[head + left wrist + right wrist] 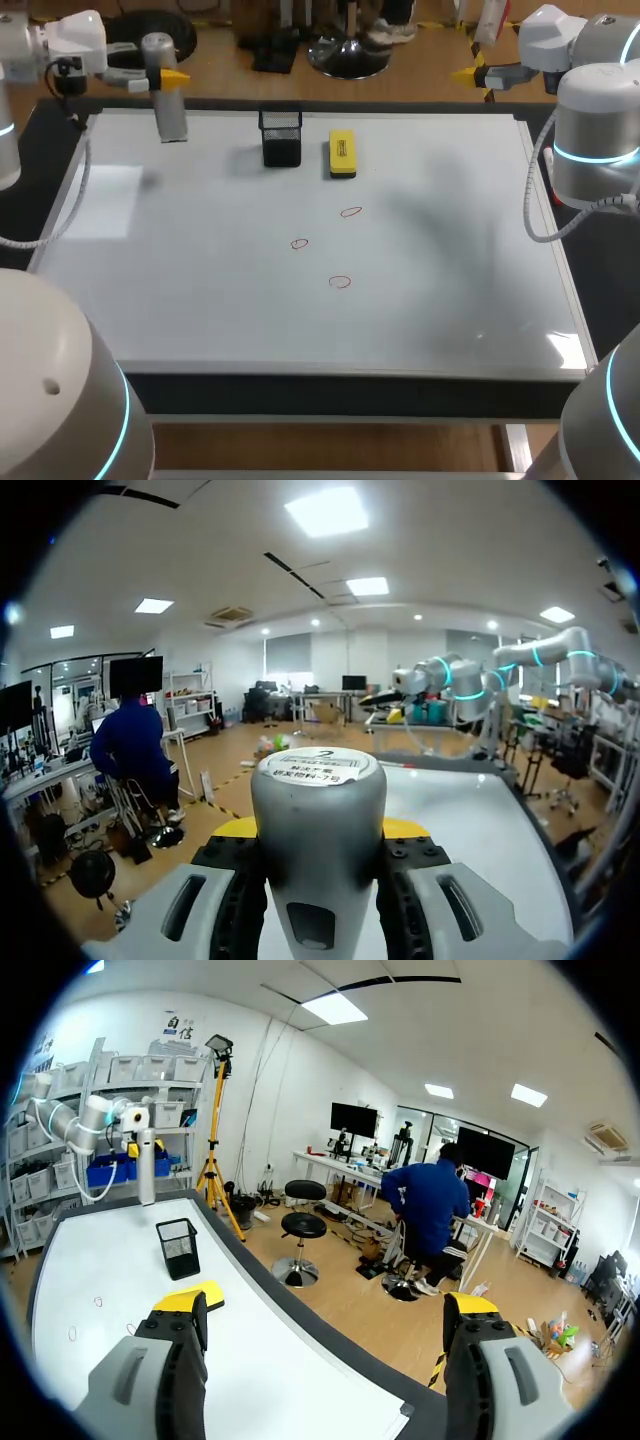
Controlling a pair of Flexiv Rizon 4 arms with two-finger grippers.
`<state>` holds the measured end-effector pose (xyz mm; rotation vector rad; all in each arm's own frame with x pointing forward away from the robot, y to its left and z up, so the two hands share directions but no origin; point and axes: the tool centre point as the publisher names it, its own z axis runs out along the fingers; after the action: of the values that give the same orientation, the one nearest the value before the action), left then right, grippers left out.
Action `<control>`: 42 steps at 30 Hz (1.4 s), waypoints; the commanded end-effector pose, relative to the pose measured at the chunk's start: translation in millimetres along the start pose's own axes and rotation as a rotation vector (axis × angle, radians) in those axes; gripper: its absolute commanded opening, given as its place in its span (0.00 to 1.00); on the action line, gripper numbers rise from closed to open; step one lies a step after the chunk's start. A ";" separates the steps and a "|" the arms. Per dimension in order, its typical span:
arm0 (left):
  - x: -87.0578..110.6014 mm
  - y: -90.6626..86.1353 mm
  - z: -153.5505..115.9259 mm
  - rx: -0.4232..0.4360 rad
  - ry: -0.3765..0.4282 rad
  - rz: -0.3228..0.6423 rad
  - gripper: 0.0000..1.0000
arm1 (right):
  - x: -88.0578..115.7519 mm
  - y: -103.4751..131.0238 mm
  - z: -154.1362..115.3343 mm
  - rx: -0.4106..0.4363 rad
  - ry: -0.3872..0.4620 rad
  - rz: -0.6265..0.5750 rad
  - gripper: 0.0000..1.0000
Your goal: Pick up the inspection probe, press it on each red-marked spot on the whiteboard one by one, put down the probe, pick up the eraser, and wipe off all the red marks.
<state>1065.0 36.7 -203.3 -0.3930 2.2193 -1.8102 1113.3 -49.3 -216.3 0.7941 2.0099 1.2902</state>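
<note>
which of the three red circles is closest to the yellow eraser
The far red circle, just in front of the eraser. The left circle and the near circle sit farther down the whiteboard.

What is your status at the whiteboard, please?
Left gripper shut on probe, at far left corner of whiteboard. Right gripper open, empty. Three red marks unwiped, eraser lying by mesh holder. Nothing between probe and marks.

Whiteboard (200,300) lies open in front of the mesh holder (281,137); a yellow eraser (342,154) sits just beside the holder.
</note>
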 end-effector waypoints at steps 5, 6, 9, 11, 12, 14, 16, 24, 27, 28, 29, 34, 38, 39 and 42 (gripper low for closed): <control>2.3 10.7 -8.2 -0.009 -0.025 -0.018 0.00 | -0.6 0.1 0.0 0.001 0.001 0.000 1.00; 1.5 12.0 -9.1 -0.008 -0.025 -0.020 0.00 | -0.6 0.1 0.0 0.001 0.001 0.000 1.00; 1.0 14.0 -11.4 -0.013 -0.036 -0.025 0.00 | -0.6 0.1 0.0 0.001 0.001 0.000 1.00; 1.0 14.0 -11.4 -0.013 -0.036 -0.025 0.00 | -0.6 0.1 0.0 0.001 0.001 0.000 1.00; 1.0 14.0 -11.4 -0.013 -0.036 -0.025 0.00 | -0.6 0.1 0.0 0.001 0.001 0.000 1.00; 1.0 14.0 -11.4 -0.013 -0.036 -0.025 0.00 | -0.6 0.1 0.0 0.001 0.001 0.000 1.00; 1.0 14.0 -11.4 -0.013 -0.036 -0.025 0.00 | -0.6 0.1 0.0 0.001 0.001 0.000 1.00; 1.0 14.0 -11.4 -0.013 -0.036 -0.025 0.00 | -0.6 0.1 0.0 0.001 0.001 0.000 1.00; 1.0 14.0 -11.4 -0.013 -0.036 -0.025 0.00 | -0.6 0.1 0.0 0.001 0.001 0.000 1.00; 1.0 14.0 -11.4 -0.013 -0.036 -0.025 0.00 | -0.6 0.1 0.0 0.001 0.001 0.000 1.00; 1.0 14.0 -11.4 -0.013 -0.036 -0.025 0.00 | -0.6 0.1 0.0 0.001 0.001 0.000 1.00; 1.0 14.0 -11.4 -0.013 -0.036 -0.025 0.00 | 3.0 2.6 -0.2 0.033 0.066 -0.076 1.00; 1.0 14.0 -11.4 -0.013 -0.036 -0.025 0.00 | 12.3 0.1 1.5 0.131 0.151 -0.195 1.00; 1.0 14.0 -11.4 -0.013 -0.036 -0.025 0.00 | 15.0 -0.2 2.1 0.149 0.181 -0.218 1.00; 1.0 14.0 -11.4 -0.013 -0.036 -0.025 0.00 | 22.6 -1.1 6.2 0.212 0.270 -0.304 1.00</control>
<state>1060.6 49.5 -215.5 -0.4539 2.2176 -1.7874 1098.9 -29.1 -230.3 0.4988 2.1743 1.1826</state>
